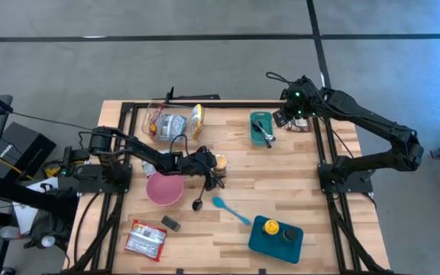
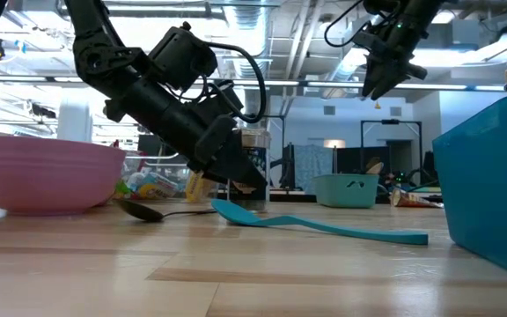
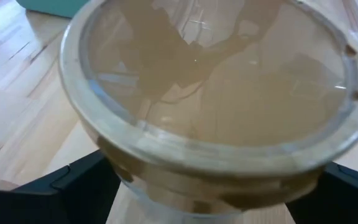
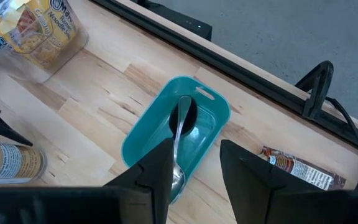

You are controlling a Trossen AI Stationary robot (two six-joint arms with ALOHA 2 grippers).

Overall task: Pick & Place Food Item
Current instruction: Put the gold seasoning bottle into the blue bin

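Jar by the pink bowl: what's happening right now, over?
Left pincer open around jar, not yet gripped. Right pincer hovers above teal bin, two spoons inside. Nothing blocking.

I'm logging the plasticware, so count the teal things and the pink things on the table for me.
Teal: 3 (bin, spoon, tray)
Pink: 1 (bowl)
Total: 4

1 pink bowl, 2 teal bins, 4 spoons.
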